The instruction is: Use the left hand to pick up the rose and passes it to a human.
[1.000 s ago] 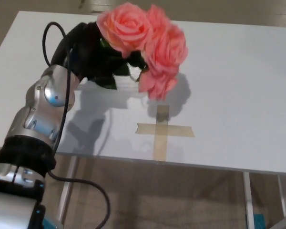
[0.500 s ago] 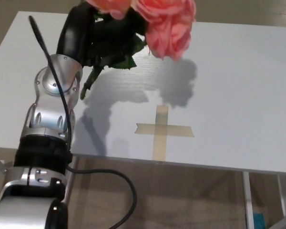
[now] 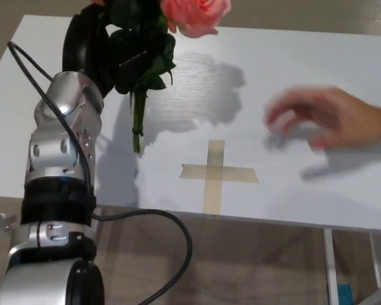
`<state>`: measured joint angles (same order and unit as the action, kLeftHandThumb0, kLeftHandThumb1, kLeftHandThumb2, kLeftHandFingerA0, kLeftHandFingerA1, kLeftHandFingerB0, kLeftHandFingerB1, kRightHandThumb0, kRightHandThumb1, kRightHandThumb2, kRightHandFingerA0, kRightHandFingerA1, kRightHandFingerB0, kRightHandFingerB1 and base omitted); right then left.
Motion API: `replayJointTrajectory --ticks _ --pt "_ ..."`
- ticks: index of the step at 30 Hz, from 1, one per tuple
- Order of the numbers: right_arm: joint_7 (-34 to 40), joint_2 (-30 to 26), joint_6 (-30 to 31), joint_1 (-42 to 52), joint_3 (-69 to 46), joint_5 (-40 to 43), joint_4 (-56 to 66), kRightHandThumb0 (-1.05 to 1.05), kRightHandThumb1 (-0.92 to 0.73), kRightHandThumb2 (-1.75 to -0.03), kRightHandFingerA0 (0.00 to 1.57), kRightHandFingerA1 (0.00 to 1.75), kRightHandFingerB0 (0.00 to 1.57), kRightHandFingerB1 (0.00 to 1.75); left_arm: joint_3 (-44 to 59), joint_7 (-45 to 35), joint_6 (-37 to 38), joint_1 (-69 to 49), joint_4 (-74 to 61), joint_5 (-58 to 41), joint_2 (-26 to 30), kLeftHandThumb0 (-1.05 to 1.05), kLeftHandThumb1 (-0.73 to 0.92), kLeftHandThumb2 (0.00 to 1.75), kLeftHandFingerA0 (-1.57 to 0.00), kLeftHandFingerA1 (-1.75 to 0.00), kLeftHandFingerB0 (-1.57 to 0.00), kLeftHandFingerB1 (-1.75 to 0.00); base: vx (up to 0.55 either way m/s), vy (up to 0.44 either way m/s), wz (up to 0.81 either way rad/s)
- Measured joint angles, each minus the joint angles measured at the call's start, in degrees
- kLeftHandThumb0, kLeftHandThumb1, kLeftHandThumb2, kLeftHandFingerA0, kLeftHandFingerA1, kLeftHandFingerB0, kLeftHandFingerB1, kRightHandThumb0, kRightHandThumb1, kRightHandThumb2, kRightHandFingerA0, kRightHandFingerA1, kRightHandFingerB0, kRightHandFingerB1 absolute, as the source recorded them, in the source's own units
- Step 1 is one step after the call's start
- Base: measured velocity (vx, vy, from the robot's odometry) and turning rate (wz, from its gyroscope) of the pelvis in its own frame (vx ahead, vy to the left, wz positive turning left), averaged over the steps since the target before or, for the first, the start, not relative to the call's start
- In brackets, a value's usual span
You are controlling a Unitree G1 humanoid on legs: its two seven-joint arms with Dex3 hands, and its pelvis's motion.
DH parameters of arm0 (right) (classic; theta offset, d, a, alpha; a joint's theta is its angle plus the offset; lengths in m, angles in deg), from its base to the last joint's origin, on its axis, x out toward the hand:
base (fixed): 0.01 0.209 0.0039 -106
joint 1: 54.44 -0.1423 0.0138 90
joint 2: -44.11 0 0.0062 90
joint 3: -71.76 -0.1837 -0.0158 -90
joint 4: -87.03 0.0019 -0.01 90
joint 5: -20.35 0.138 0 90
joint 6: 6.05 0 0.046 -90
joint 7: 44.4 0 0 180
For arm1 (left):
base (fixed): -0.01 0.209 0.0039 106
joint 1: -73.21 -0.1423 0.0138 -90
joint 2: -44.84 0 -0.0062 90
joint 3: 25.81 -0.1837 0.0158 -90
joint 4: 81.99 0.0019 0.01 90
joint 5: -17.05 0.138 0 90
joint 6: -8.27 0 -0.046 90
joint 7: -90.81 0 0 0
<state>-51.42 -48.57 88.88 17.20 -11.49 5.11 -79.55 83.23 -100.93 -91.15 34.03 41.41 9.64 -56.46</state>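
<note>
**Rose held above a white table**

Head view: the left hand grips the rose, black fingers wrapped around its leafy stem, pink bloom up beyond the tape cross. A person's hand reaches in, right of the cross, over the table.

Rose bloom cropped by top edge; person's hand motion-blurred, cut off at right edge.

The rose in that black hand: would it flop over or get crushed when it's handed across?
The rose probably stays fairly stiff: its green stem hangs straight below the left hand. It looks light, since the fingers alone carry it. The pink petals seem soft, so the person's hand had better take the stem.
</note>
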Motion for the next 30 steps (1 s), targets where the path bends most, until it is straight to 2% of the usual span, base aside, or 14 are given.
replayJointTrajectory --ticks 14,30 --pt "-0.1 0.3 0.0 -0.1 0.5 0.0 -0.1 -0.37 -0.73 -0.62 0.59 0.41 0.46 0.36 2.4 -0.7 -8.4 0.1 -1.0 -7.6 0.7 -0.12 0.8 0.74 -1.1 -1.42 -0.88 -1.0 0.0 0.0 0.0" --pt "-0.3 0.7 0.0 -0.3 1.3 0.0 -0.1 -0.37 -0.73 -0.62 0.59 0.4 0.46 0.36 -1.0 -1.6 -10.0 0.2 -1.5 -9.8 0.0 -0.13 0.83 0.69 -1.09 -1.48 -0.83 -1.09 0.0 0.0 0.0"
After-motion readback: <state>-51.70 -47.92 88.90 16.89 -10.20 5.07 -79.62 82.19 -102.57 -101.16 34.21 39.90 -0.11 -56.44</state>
